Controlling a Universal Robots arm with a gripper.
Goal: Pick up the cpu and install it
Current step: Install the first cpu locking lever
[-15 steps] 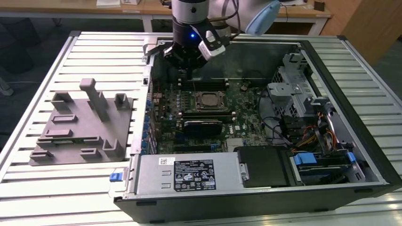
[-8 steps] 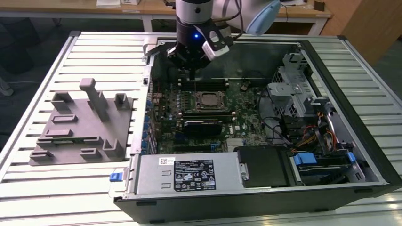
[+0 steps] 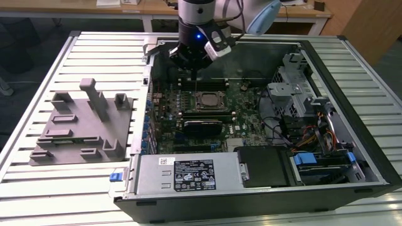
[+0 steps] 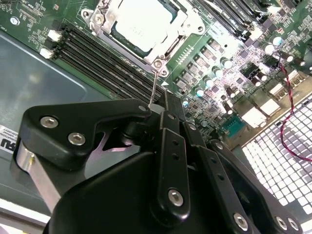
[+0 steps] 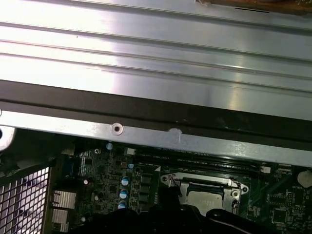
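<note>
The cpu point(image 3: 206, 100) lies flat in its socket on the motherboard, shiny metal top up, inside the metal frame point(image 4: 161, 61). In both wrist views the cpu point(image 4: 146, 22) point(image 5: 207, 197) sits just ahead of the gripper. My gripper point(image 3: 196, 74) hangs over the board just behind the socket, toward the case's far wall. A thin wire socket lever point(image 4: 154, 87) rises from the frame's corner straight into the tips of the gripper point(image 4: 157, 108), which looks shut on it.
The open computer case point(image 3: 351, 113) lies on a slatted metal table. A grey moulded tray point(image 3: 82, 127) sits at the exterior view's left. A power supply point(image 3: 188, 174), drive cage point(image 3: 295, 89) and cables crowd the case. Memory slots point(image 4: 102, 58) flank the socket.
</note>
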